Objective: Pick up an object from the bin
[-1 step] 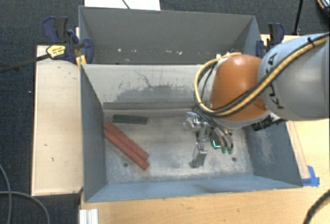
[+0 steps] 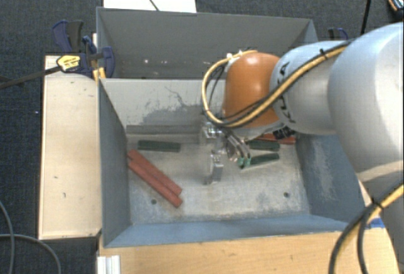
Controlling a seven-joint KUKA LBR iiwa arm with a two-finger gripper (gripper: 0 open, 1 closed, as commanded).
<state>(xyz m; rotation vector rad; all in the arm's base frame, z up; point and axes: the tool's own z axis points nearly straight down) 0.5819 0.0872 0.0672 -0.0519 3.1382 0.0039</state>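
Grey metal bin (image 2: 117, 140); gripper (image 2: 215, 173) low over bare floor, cannot tell whether jaws are apart. Left of jaws lies long red-brown rectangular bar (image 2: 154, 178): probably stiff, light; grip mid-length across narrow sides. Dark green pieces (image 2: 259, 159) just right.

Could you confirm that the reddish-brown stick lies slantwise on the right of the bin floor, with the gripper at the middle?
Not quite: the camera view shows the reddish-brown stick slantwise on the left of the bin floor; the gripper is at the middle.

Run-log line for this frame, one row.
gripper: low over centre floor of grey metal bin | held: none visible | right: dark green stick | left: reddish-brown long block
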